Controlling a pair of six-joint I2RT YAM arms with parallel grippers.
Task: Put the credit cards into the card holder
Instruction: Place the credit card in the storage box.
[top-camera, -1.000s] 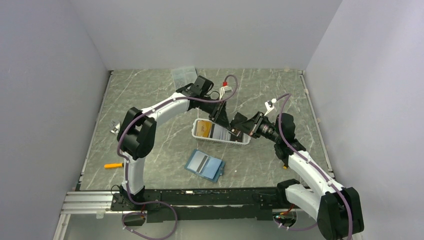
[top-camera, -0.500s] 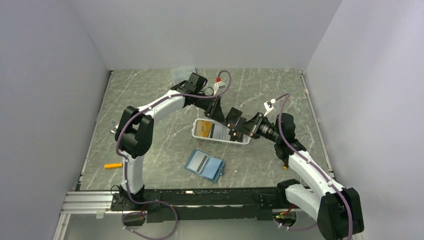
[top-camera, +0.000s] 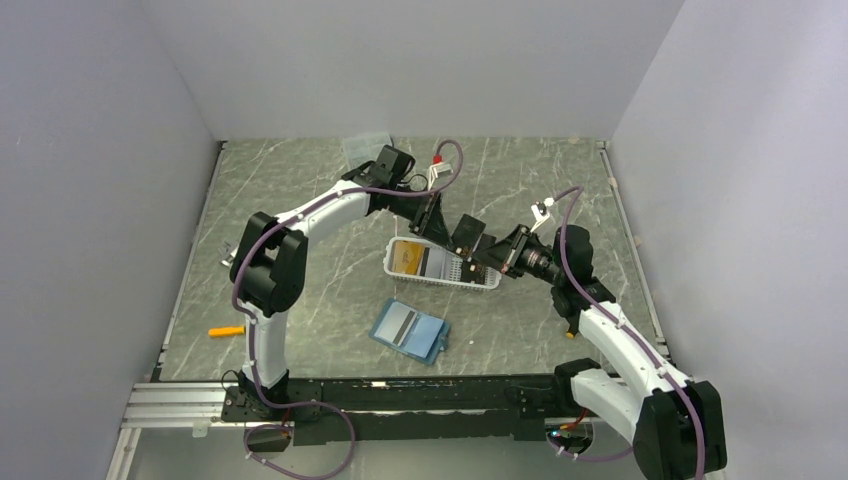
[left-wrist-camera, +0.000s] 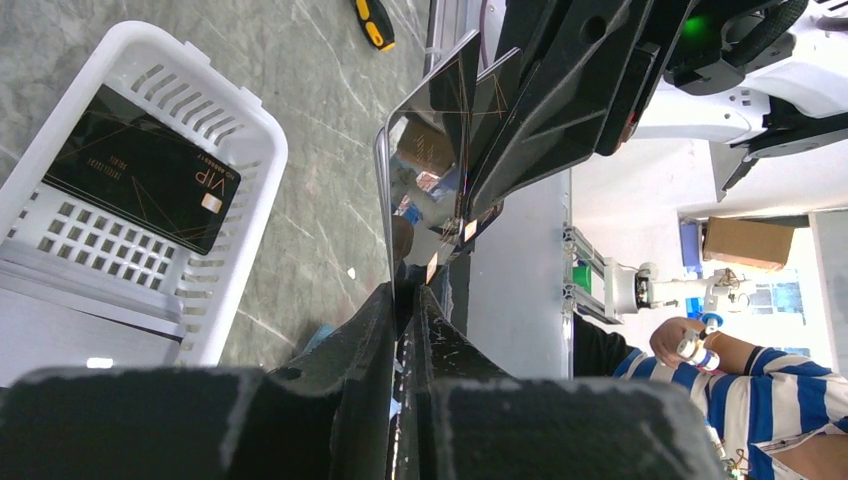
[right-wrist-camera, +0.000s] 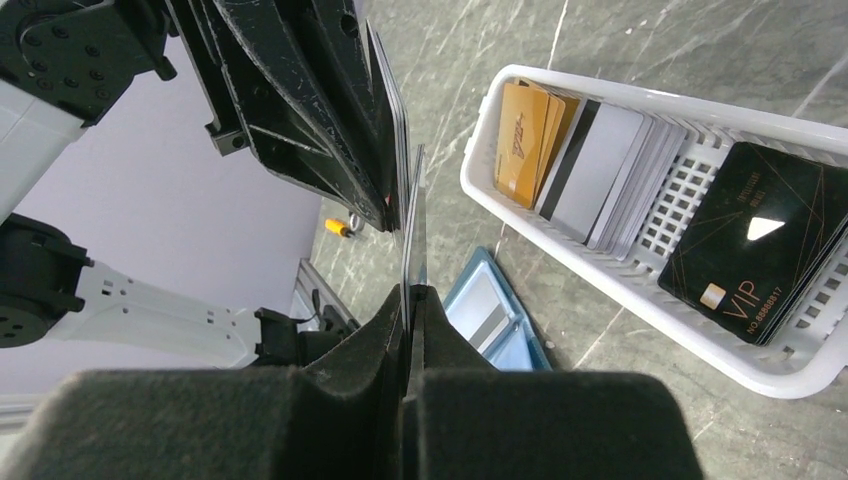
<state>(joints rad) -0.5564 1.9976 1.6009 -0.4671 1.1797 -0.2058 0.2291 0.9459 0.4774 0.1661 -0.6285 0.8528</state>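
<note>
**Black cards pinched in both grippers above the basket**

The left gripper (top-camera: 437, 222) is closed on one edge of a black card (top-camera: 466, 236), which is held on edge in the air. Another black card is clamped by the closed right gripper (top-camera: 482, 250), so no card is shared between both sets of fingers. Directly beneath the fingers stands a white basket (top-camera: 492, 284), in which a gold card (right-wrist-camera: 525, 130), a stack of grey cards (right-wrist-camera: 612, 180) and a further black card (right-wrist-camera: 760, 240) are kept. The card holder (top-camera: 412, 333) lies open below the fingers and towards the arm bases, well apart from both. A striped card (top-camera: 398, 325) rests on its inner face; whether it is tucked into a slot cannot be told.

Trouble is most likely if either arm is moved towards the other, since the thin cards could be bent or knocked out of one pinch. Only a narrow margin is held in each gripper, and the glossy faces may slip or pivot in the fingers.

The table (top-camera: 300, 200) is hard, smooth grey marble, so a dropped card would lie flat and be awkward to lift. The space is closed in by plain pale walls. An orange-handled tool (top-camera: 228, 331) lies far left of the fingers, and a clear box (top-camera: 366, 150) behind them.
</note>
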